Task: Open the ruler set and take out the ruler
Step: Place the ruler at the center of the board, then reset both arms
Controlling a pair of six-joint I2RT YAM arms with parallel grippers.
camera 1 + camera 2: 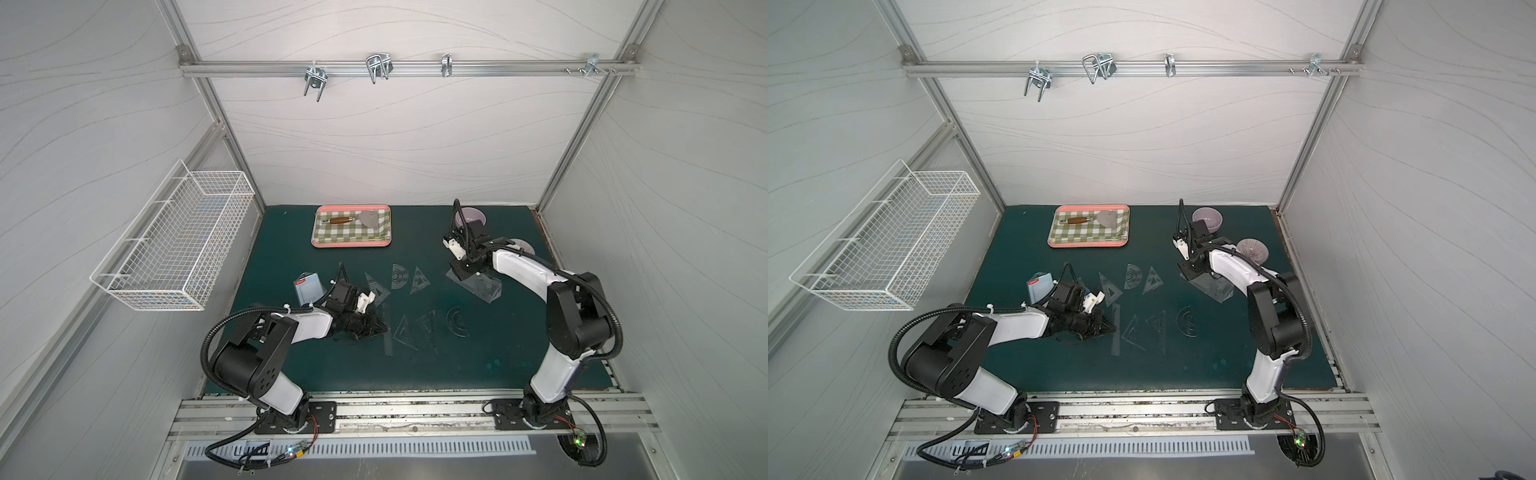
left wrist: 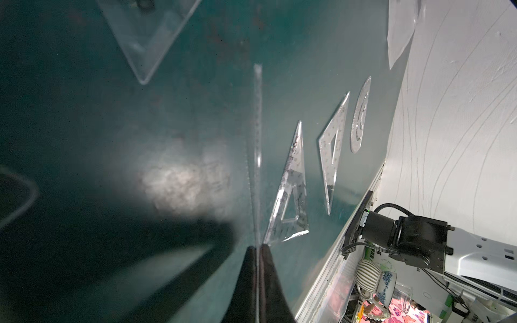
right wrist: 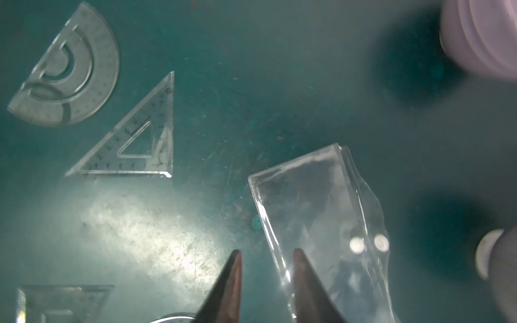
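Light, stiff and slick by my guess, the clear straight ruler (image 2: 256,139) is pinched edge-on at one end by the closed left claw (image 2: 256,249) low over the tabletop (image 1: 415,374), while the right claw (image 3: 267,251), jaws narrowly apart, hangs over the limp, apparently empty clear pouch (image 3: 316,209).

Soft, even light is filling both top views, and the white walls (image 1: 374,137) are stretching toward the corners. In the left wrist view, glare is blooming on the green counter (image 2: 84,98) and the left end effector (image 2: 256,247) is sitting dark and blurred. In the right wrist view, the purple bowl (image 3: 481,36) is smearing out of focus and throwing a soft shadow — the clear pouch (image 3: 321,209) is glinting.
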